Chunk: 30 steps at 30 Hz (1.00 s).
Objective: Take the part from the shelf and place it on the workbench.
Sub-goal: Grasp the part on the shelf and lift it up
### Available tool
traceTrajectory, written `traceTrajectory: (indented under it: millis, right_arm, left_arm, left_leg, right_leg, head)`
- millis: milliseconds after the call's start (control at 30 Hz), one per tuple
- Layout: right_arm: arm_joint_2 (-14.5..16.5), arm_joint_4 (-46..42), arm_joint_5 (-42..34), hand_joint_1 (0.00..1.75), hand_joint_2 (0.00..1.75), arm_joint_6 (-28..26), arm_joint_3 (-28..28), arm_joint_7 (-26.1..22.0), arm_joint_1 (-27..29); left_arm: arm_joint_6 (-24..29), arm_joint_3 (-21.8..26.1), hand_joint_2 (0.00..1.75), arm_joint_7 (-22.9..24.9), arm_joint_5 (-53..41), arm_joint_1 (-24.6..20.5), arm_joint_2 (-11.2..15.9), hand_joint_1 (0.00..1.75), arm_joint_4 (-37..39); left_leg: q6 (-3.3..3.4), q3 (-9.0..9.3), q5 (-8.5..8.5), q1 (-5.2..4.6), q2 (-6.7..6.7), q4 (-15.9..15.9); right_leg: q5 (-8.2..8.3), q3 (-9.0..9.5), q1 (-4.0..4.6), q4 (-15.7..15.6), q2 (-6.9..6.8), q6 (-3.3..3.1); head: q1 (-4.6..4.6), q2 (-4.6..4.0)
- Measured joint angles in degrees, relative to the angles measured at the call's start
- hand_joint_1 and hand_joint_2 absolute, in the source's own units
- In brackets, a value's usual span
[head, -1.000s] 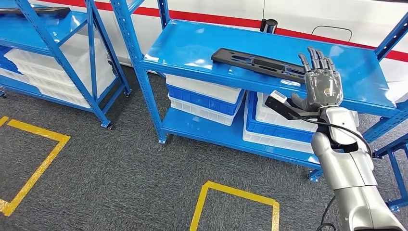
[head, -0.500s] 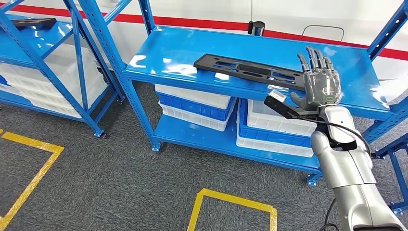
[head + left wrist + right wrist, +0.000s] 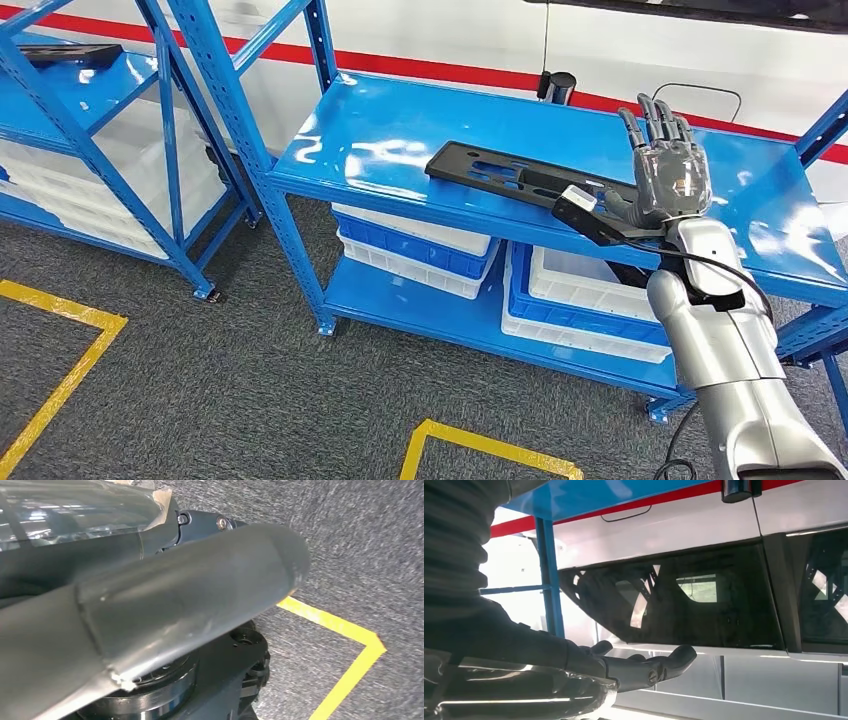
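A: Entry, head view. Where is the part?

B: The black part (image 3: 520, 178), long and flat with slots, lies on the top board of the blue shelf (image 3: 400, 140), near its front edge, at about 2 o'clock from picture centre.

A: Right hand?

B: The right hand (image 3: 668, 172) is raised over the shelf at 2 o'clock, fingers apart and pointing away, holding nothing. It sits over the part's right end; contact cannot be told. In the right wrist view the fingers (image 3: 659, 667) stretch out flat, nothing between them.

A: Left hand?

B: Left wrist view shows a grey thumb (image 3: 190, 600) close up over grey carpet (image 3: 370, 545) with a yellow floor line (image 3: 345, 655). Wide or narrow: cannot tell.

A: Other items?

B: White and blue bins (image 3: 420, 240) on the lower board at 6 o'clock from the part. A small black cylinder (image 3: 556, 86) at the back edge.
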Motion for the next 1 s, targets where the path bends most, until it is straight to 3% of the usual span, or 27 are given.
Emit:
traceTrajectory:
  millis: [33, 67, 133, 200, 267, 300, 367, 400, 433, 467, 500, 567, 633, 833, 900, 933, 967, 1000]
  right_arm:
    - [0.02, 0.3, -0.21, 0.0, 1.75, -0.09, 0.2, -0.01, -0.23]
    - [0.05, 0.66, -0.41, 0.0, 1.75, -0.24, 0.44, -0.02, -0.52]
    - [0.2, 1.46, -0.79, 0.0, 1.75, -0.55, 1.08, -0.04, -0.96]
    - [0.37, 1.94, -1.17, 0.0, 1.75, -0.78, 1.6, -0.04, -1.23]
    - [0.48, 2.08, -1.74, 0.0, 1.75, -1.07, 2.01, -0.05, -1.67]
    - [0.53, 2.08, -2.18, 0.0, 1.75, -1.36, 2.19, -0.1, -1.87]
    - [0.62, 1.77, -3.38, 0.0, 1.75, -2.32, 2.45, -0.37, -1.89]
    - [0.68, 1.35, -4.01, 0.0, 1.75, -2.91, 2.52, -0.6, -1.59]
    - [0.73, 0.48, -4.65, 0.0, 1.75, -3.54, 2.56, -0.8, -1.04]
    - [0.75, -0.87, -5.23, 0.0, 1.75, -4.1, 2.56, -0.95, -0.26]
    - [0.75, -2.63, -5.71, 0.0, 1.75, -4.55, 2.5, -1.02, 0.67]
    - [0.75, -6.81, -6.44, 0.0, 1.75, -5.07, 2.23, -1.0, 2.79]
    - [0.75, -9.11, -6.68, 0.0, 1.75, -5.17, 2.03, -0.97, 3.93]
    - [0.76, -9.56, -6.72, 0.0, 1.75, -5.19, 2.01, -0.97, 4.16]
    - [0.76, -13.38, -6.98, 0.0, 1.75, -5.49, 1.41, -0.97, 6.78]
    - [0.68, -16.62, -7.13, 0.0, 1.75, -5.72, 0.79, -0.98, 8.64]
    - [0.53, -20.35, -7.3, 0.0, 1.75, -5.94, 0.0, -1.04, 11.07]
    - [0.39, -22.72, -7.68, 0.0, 1.75, -6.04, -0.55, -1.59, 12.37]
  left_arm:
    - [0.14, 0.0, 0.0, 0.13, 0.13, 0.02, -0.01, 0.0, 0.01]
    - [0.36, 0.01, 0.0, 0.38, 0.24, 0.01, -0.01, 0.0, 0.02]
    - [0.9, 0.01, 0.0, 0.99, 0.43, 0.03, 0.01, 0.0, 0.05]
    - [1.39, 0.01, 0.0, 1.49, 0.61, 0.09, 0.05, 0.0, 0.06]
    - [1.85, 0.02, 0.0, 1.87, 0.86, 0.09, 0.12, 0.0, 0.07]
    - [2.02, 0.03, 0.0, 2.0, 1.01, 0.06, 0.15, 0.0, 0.07]
    - [2.22, 0.04, 0.0, 2.03, 1.37, 0.1, 0.14, 0.0, 0.07]
    - [2.3, 0.07, 0.0, 2.02, 1.63, 0.15, 0.14, 0.0, 0.07]
    - [2.41, 0.11, 0.0, 2.0, 1.91, 0.23, 0.14, 0.0, 0.07]
    - [2.58, 0.21, 0.0, 1.96, 2.23, 0.33, 0.15, 0.0, 0.08]
    - [2.78, 0.33, 0.0, 1.92, 2.54, 0.41, 0.17, 0.0, 0.08]
    - [3.25, 0.68, 0.0, 1.86, 3.11, 0.55, 0.34, 0.0, 0.11]
    - [3.48, 0.88, 0.0, 1.84, 3.34, 0.6, 0.53, 0.0, 0.14]
    - [3.56, 0.92, 0.0, 1.84, 3.35, 0.62, 0.6, 0.0, 0.16]
    - [4.22, 1.14, 0.0, 1.79, 3.44, 0.68, 0.66, 0.0, 0.19]
    - [4.6, 1.32, 0.0, 1.73, 3.52, 0.77, 0.63, 0.0, 0.21]
    - [4.89, 1.49, 0.0, 1.72, 3.5, 0.88, 0.54, 0.0, 0.22]
    - [4.36, 1.28, 0.0, 2.35, 2.16, 0.93, 0.41, 0.0, 0.24]
  left_leg:
    - [-0.27, 0.43, -0.42, 0.01, -0.09, 0.03]
    - [-0.55, 0.77, -0.94, -0.04, -0.18, 0.2]
    - [-1.2, 0.98, -1.92, -0.23, -0.25, 0.71]
    - [-1.66, 0.95, -2.58, -0.22, -0.1, 1.39]
    - [-2.19, -0.1, -3.7, -0.03, 0.34, 3.75]
    - [-2.54, -1.55, -4.93, 0.07, 0.6, 6.32]
    - [-3.11, -6.15, -8.14, 0.23, 0.95, 13.74]
    - [-3.18, -8.31, -9.17, 0.3, 1.0, 16.68]
    - [-3.05, -9.76, -9.14, 0.32, 1.03, 17.94]
    - [-2.71, -10.07, -7.83, 0.29, 1.04, 16.91]
    - [-2.17, -9.22, -5.59, 0.15, 1.04, 13.82]
    - [-0.64, -6.19, -0.59, -0.49, 0.97, 5.68]
    - [0.28, -4.67, 1.51, -0.98, 0.82, 1.95]
    - [0.33, -4.71, 1.4, -1.03, 0.73, 2.13]
    - [0.81, -4.59, 0.97, -1.39, 0.56, 1.96]
    - [1.12, -4.07, 1.19, -1.31, 0.61, 1.26]
    - [1.23, -3.47, 1.31, -1.17, 0.6, 0.56]
    - [0.98, -2.96, 1.46, -0.76, 0.65, 0.25]
  right_leg:
    - [3.07, 0.51, -0.15, -4.04, -0.04, 0.61]
    - [5.61, 0.93, -0.24, -7.53, -0.22, 0.75]
    - [8.66, 1.62, -0.31, -10.85, -0.53, -0.1]
    - [9.34, 2.21, -0.37, -10.83, -0.54, -1.68]
    - [9.54, 2.5, -0.5, -10.79, -0.43, -2.45]
    - [9.44, 2.64, -0.52, -10.8, -0.39, -2.67]
    - [9.11, 2.77, -0.27, -10.79, -0.39, -3.12]
    - [8.95, 2.87, -0.1, -10.79, -0.39, -3.33]
    - [8.76, 3.02, 0.09, -10.79, -0.38, -3.48]
    - [8.57, 3.25, 0.3, -10.8, -0.36, -3.63]
    - [8.38, 3.52, 0.5, -10.82, -0.33, -3.72]
    - [8.06, 4.01, 0.69, -10.88, -0.28, -3.84]
    - [7.95, 4.22, 0.67, -10.92, -0.24, -3.86]
    - [7.9, 4.27, 0.72, -10.94, -0.22, -3.79]
    - [7.61, 4.42, 0.66, -11.12, -0.19, -3.32]
    - [6.57, 3.65, 0.69, -9.45, -0.19, -3.11]
    - [5.04, 1.59, 0.43, -5.62, -0.19, -2.43]
    - [4.64, 0.56, 0.07, -4.0, -0.21, -1.53]
  head:
    - [0.05, 0.0]
    - [0.06, 0.0]
    - [0.08, 0.0]
    - [0.0, 0.0]
    - [-0.1, 0.0]
    - [-0.13, 0.0]
    - [-0.27, 0.0]
    - [-0.26, 0.0]
    - [-0.27, 0.0]
    - [-0.27, 0.0]
    - [-0.26, 0.0]
    - [-0.19, 0.0]
    - [-0.08, 0.0]
    - [0.01, 0.0]
    - [-0.11, 0.0]
    - [-0.14, 0.0]
    - [-0.22, 0.0]
    - [-0.2, 0.0]
